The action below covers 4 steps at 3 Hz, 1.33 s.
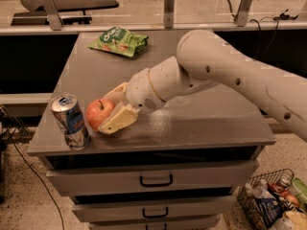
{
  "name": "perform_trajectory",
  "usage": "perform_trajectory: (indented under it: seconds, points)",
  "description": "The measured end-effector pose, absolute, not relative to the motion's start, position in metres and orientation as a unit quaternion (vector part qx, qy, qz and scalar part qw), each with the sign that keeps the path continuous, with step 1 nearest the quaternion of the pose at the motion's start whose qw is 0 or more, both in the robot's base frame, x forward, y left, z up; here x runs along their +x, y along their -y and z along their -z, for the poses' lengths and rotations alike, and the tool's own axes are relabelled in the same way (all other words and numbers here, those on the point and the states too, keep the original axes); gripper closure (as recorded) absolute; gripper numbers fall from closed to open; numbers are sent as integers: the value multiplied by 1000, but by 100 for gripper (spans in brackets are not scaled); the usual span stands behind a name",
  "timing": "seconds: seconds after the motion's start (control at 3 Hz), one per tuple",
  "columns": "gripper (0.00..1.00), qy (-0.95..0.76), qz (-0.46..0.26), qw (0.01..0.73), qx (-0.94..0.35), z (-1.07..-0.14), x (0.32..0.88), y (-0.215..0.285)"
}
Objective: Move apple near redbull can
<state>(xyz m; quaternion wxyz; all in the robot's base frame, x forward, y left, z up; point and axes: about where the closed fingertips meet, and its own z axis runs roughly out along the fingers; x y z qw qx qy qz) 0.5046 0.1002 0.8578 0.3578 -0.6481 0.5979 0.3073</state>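
The red-orange apple (98, 112) with a short dark stem is low over the grey cabinet top (201, 114), near its front left corner. My gripper (114, 108) is opening around the apple, one cream finger behind it and one (120, 119) in front. The redbull can (70, 121), silver and blue with a shiny top, stands upright just left of the apple, a small gap between them. My white arm reaches in from the right.
A flat green snack bag (118, 40) lies at the back of the cabinet top. Drawers (156, 180) with dark handles are below the front edge. A wire basket (276, 202) with items sits on the floor at the lower right.
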Motion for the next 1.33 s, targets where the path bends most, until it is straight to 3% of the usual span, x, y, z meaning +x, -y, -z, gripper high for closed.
perform_trajectory:
  seconds: [0.33, 0.67, 1.0, 1.33]
  points:
    - [12, -600, -300, 363, -647, -855, 510, -105]
    - [0, -601, -294, 365, -647, -855, 513, -106]
    - [0, -602, -290, 366, -647, -855, 514, -105]
    - [0, -621, -260, 390, -628, -876, 530, -64]
